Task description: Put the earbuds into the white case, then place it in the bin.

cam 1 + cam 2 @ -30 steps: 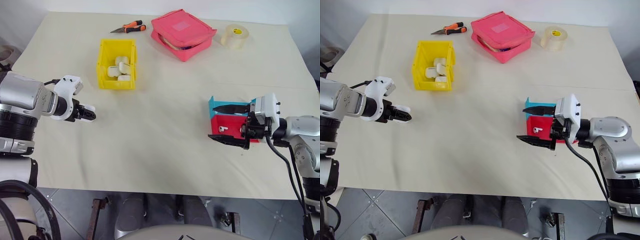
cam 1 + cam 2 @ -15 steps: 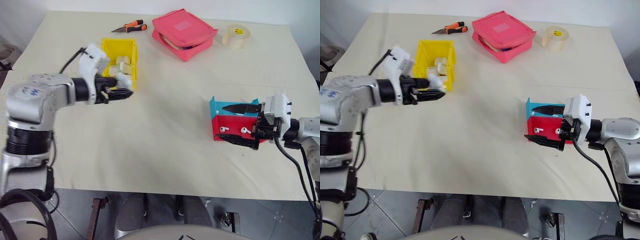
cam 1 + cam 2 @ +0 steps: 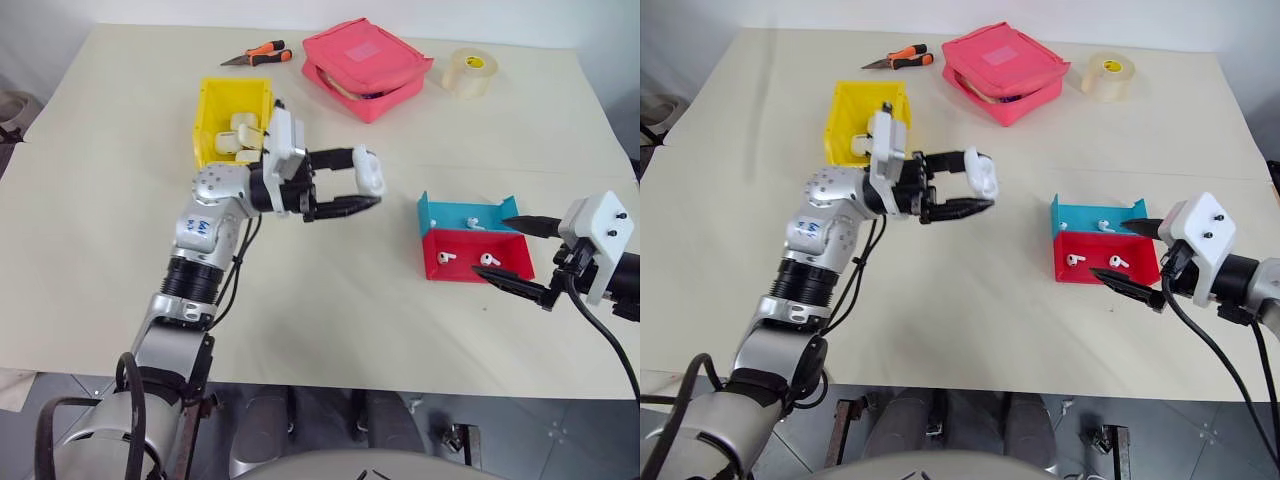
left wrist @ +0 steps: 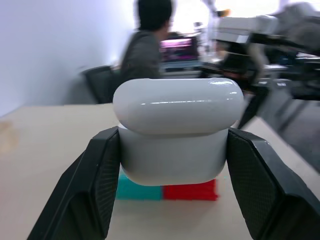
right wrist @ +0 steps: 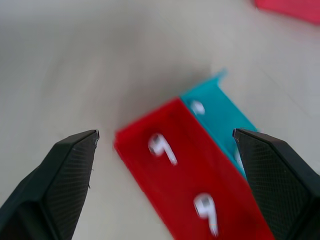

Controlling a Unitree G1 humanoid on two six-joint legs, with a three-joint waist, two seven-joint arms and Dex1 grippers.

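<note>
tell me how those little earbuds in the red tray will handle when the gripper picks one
The earbuds look glossy and rounded, so probably slippery between the right gripper's broad black fingers. They are far smaller than the open jaws, so likely light and easy to flick aside. Lying loose in the red tray, they may skid or roll when nudged.

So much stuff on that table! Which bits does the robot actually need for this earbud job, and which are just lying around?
Needed:
white case, held in the left claw
earbuds in the red and blue tray
yellow bin
right claw, open by the tray

Lying about:
pink zip pouch
tape roll
orange-handled pliers
</note>
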